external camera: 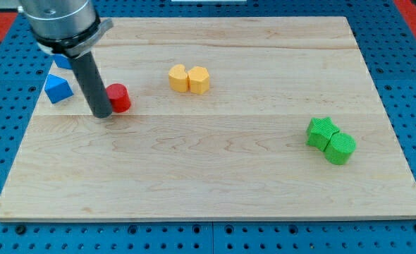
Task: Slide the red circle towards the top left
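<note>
Tip (103, 114) touches the red circle (119, 97) at its left, frame's upper left; no claw to tell of; block looks light, rigid, free-sliding; push wants its lower-right side.

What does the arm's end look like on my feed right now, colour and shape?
It ends in a straight dark grey, nearly black, round rod, plain, with no markings visible. My tip is its blunt lower end. Above the rod sits a wider metallic grey cylindrical mount with a darker band at its base, cut off by the view's top. No cables show.
</note>
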{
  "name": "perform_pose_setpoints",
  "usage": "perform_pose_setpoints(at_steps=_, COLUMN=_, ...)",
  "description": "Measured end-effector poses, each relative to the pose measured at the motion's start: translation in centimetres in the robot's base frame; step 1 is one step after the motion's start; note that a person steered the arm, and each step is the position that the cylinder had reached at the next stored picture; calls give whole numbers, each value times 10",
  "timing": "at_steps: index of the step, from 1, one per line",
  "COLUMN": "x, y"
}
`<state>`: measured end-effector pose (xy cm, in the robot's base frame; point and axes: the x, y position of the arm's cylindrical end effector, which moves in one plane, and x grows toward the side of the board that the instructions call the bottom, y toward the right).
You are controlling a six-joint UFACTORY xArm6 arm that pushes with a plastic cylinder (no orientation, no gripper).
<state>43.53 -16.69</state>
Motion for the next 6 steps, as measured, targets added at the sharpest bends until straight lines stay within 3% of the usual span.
perform_pose_setpoints(at_steps=2, x=-9, y=32)
perform_pose_setpoints(at_steps=6, x=-95, y=36)
